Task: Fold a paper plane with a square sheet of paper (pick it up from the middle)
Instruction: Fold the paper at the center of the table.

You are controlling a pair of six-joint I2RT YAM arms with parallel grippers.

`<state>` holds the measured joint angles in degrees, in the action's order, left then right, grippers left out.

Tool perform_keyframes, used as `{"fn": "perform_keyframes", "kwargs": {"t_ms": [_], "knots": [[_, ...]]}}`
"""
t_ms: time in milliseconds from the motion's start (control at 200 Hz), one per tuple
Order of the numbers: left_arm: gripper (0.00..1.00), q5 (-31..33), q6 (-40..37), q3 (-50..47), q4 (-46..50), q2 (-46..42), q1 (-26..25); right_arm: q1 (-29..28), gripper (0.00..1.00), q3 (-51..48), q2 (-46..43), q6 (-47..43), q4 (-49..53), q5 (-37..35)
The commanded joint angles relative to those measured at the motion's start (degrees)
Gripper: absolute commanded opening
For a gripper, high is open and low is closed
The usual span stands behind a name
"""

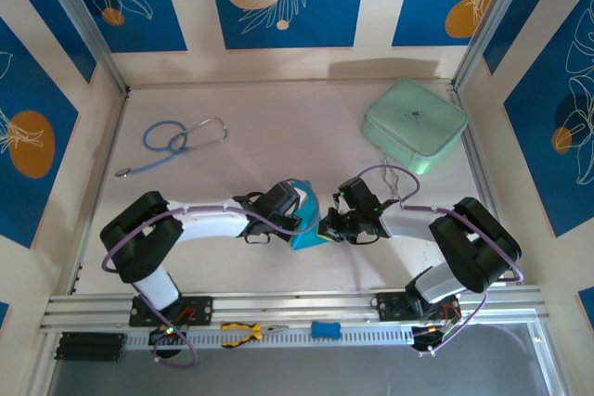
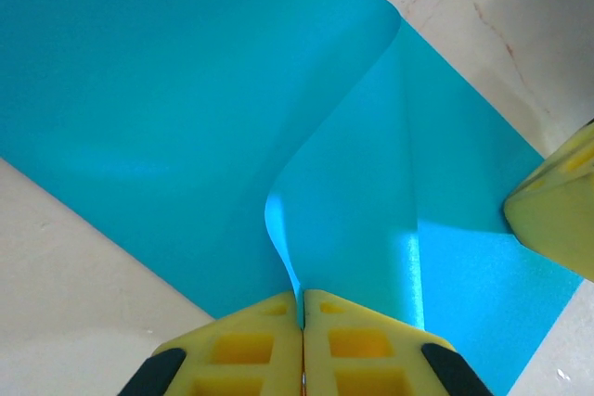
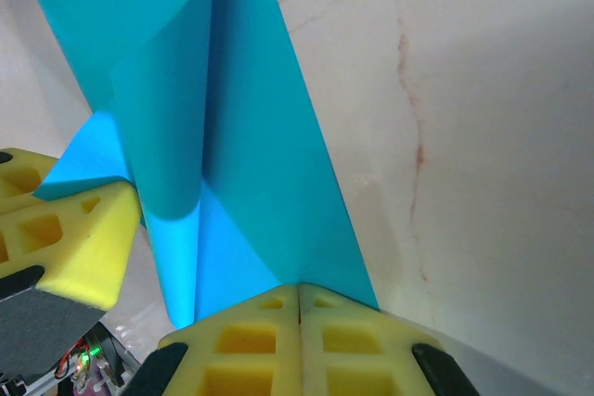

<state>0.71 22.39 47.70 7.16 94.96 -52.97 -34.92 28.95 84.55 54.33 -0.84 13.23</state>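
We see our left gripper (image 2: 303,308) with its jaws pressed tight together, pinching a raised fold of the square sheet of paper (image 2: 186,118); the cyan sheet curls up into those jaws from just ahead and spreads over the pale table (image 2: 74,275) beyond them and to their left; our right gripper (image 3: 298,294) is likewise clamped closed on an edge of the same sheet, which rises ahead of its jaws as a curled flap; each gripper sits just beside the other's jaws.
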Motion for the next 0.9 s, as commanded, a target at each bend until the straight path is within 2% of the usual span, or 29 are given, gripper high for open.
{"fn": "perform_keyframes", "kwargs": {"t_ms": [0,895], "knots": [[0.09,1.2,0.4,1.4,1.5,0.5,0.7,-0.4,0.03,-0.1,0.9,0.2,4.7,-1.5],[0.10,0.0,-0.2,1.7,0.8,2.1,0.7,-0.5,0.03,0.0,1.3,0.2,4.3,-1.1]]}}
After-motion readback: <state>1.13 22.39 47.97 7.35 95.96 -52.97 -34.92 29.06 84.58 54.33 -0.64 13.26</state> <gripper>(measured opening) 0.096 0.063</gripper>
